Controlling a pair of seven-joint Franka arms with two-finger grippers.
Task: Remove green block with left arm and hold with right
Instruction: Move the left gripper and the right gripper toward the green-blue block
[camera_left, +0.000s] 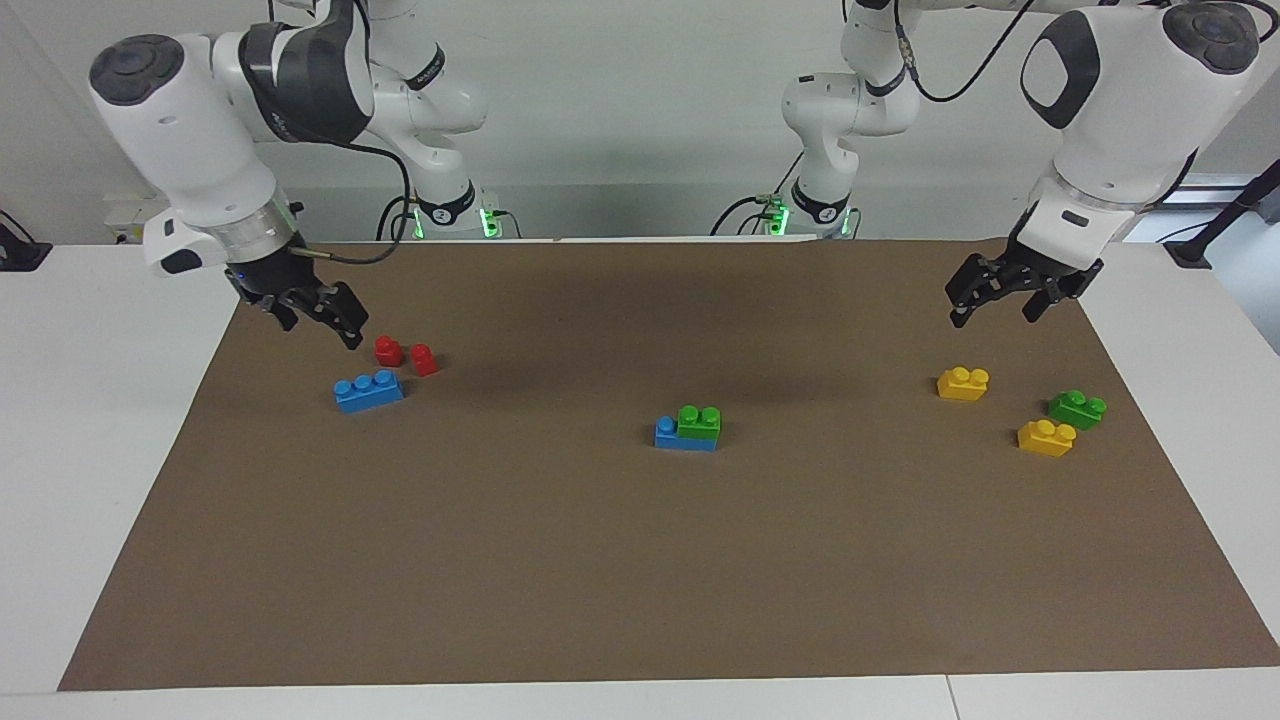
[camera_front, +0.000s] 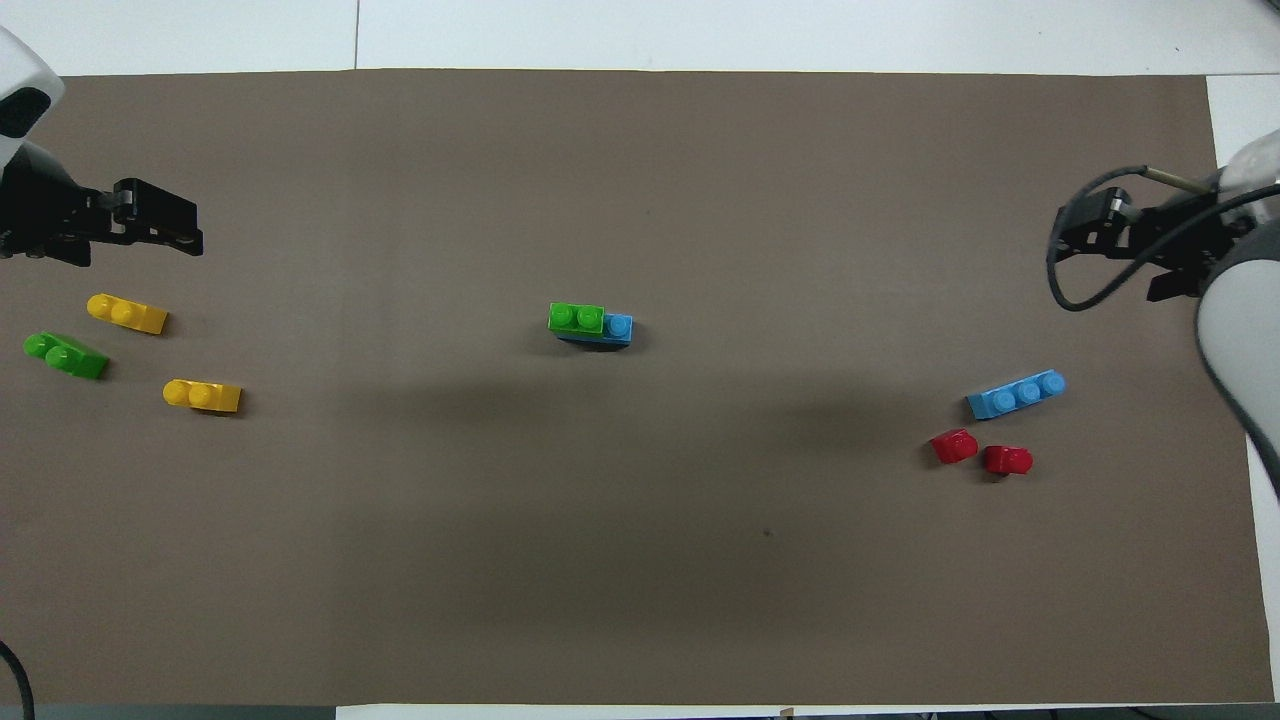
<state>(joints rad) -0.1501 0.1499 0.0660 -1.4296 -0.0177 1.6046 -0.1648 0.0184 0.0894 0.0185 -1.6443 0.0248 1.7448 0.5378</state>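
Note:
The green block (camera_left: 699, 421) sits stacked on one end of a blue brick (camera_left: 668, 435) in the middle of the brown mat; it also shows in the overhead view (camera_front: 576, 318) on that blue brick (camera_front: 619, 328). My left gripper (camera_left: 995, 303) hangs open and empty above the mat's edge at the left arm's end, over a spot near a yellow brick (camera_left: 963, 383); it also shows in the overhead view (camera_front: 165, 225). My right gripper (camera_left: 320, 325) is open and empty, high above the mat near two red pieces (camera_left: 389, 350); it also shows in the overhead view (camera_front: 1115, 245).
A second green two-stud brick (camera_left: 1077, 409) and another yellow brick (camera_left: 1046, 438) lie at the left arm's end. A loose blue three-stud brick (camera_left: 368, 390) lies by the red pieces at the right arm's end. The brown mat (camera_left: 640, 560) covers the white table.

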